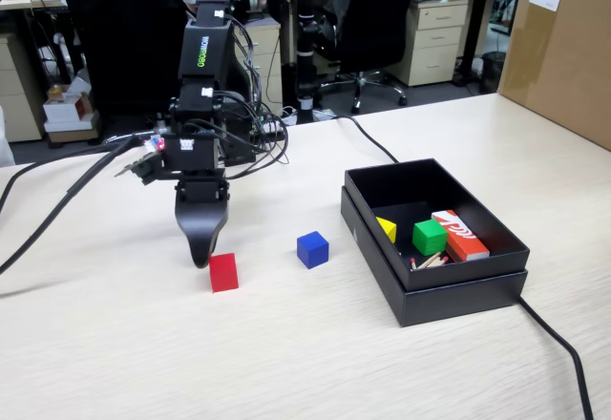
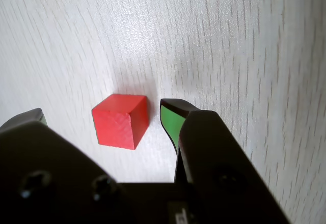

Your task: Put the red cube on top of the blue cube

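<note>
Down at the pale wooden table [image 1: 115, 344], the black gripper [image 2: 104, 119] stands wide, straddling the small matte red cube [image 2: 121, 120]; the matte dark-blue cube [image 1: 312, 249] sits apart.

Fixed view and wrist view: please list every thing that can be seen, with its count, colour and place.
red cube: one, red, on the table beside the pincer tip; in the wrist view it lies between the two fingers, not gripped.
blue cube: one, dark blue, on the table between the red cube and the box.
black box: one, open, right on the table.
green cube: one, in the box.
yellow piece: one, in the box.
red-orange and white box: one, in the box.
cable: one, black, from the box toward the front edge.
table: one, light wood.
pincer: one, black, open, low by the red cube.
</note>
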